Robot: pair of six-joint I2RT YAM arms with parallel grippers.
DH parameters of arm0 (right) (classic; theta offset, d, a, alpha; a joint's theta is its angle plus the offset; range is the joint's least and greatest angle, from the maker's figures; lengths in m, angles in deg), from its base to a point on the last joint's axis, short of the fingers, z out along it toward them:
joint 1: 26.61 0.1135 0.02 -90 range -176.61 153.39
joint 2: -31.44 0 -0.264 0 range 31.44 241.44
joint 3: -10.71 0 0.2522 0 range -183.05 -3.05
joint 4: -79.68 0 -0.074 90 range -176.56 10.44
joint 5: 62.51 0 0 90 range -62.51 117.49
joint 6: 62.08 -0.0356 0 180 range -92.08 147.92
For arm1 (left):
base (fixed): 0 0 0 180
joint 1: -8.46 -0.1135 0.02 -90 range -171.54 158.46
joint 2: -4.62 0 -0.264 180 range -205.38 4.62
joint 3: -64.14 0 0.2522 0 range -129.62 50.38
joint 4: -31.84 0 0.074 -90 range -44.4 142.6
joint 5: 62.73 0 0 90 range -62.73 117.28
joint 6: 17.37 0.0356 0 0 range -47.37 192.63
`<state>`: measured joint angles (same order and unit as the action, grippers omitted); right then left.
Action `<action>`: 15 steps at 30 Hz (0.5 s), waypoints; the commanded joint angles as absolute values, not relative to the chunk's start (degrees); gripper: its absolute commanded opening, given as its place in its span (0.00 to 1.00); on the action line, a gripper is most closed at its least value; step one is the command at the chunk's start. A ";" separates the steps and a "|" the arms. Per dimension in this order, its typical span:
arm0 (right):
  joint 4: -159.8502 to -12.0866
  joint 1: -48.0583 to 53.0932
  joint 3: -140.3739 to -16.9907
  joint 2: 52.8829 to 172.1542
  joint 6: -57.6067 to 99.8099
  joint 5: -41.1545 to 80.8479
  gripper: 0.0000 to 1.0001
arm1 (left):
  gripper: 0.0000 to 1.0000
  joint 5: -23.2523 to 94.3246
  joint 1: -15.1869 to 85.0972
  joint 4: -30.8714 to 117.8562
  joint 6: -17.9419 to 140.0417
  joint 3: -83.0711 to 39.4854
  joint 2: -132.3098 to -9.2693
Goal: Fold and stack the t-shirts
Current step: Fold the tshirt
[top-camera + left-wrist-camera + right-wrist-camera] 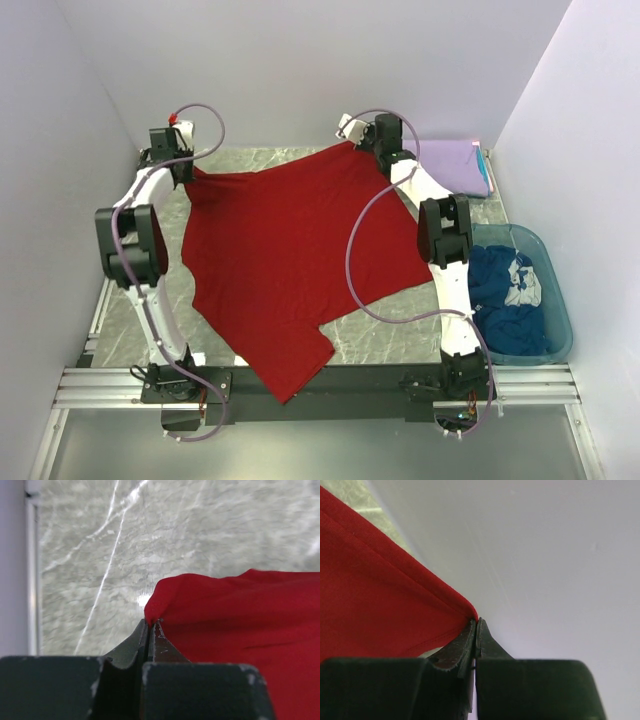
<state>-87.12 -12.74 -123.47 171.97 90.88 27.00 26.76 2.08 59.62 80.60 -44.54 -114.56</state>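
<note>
A bright red t-shirt (290, 260) lies stretched over the marble table, one sleeve hanging past the near edge. My left gripper (186, 172) is shut on its far left corner; in the left wrist view the fingertips (153, 622) pinch a bunched bit of red cloth (240, 615) well above the tabletop. My right gripper (360, 143) is shut on the far right corner, close to the back wall; the right wrist view has the hem (370, 595) running into the closed tips (476, 621). A folded lavender t-shirt (455, 165) lies at the back right. A crumpled dark blue t-shirt (505, 300) with white print sits in the tub.
The translucent teal tub (562, 310) stands at the right edge of the table beside the right arm. White walls close in on the left, back and right. Bare marble (400, 325) shows near the front right. Metal rails (320, 385) run along the near edge.
</note>
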 commanded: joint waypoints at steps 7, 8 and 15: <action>-90.52 -15.18 -122.41 168.38 91.38 22.83 0.00 | 0.00 32.11 4.24 60.79 85.02 -33.57 -101.04; -90.17 -15.36 -121.88 167.94 91.29 21.96 0.00 | 0.00 32.28 4.24 61.93 84.94 -32.08 -99.46; -84.74 -16.85 -118.62 164.59 94.44 16.77 0.00 | 0.00 33.69 6.07 67.20 83.44 -27.85 -93.30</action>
<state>-86.90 -15.69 -118.81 170.20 92.38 19.72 32.18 4.75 64.47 83.70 -28.60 -98.58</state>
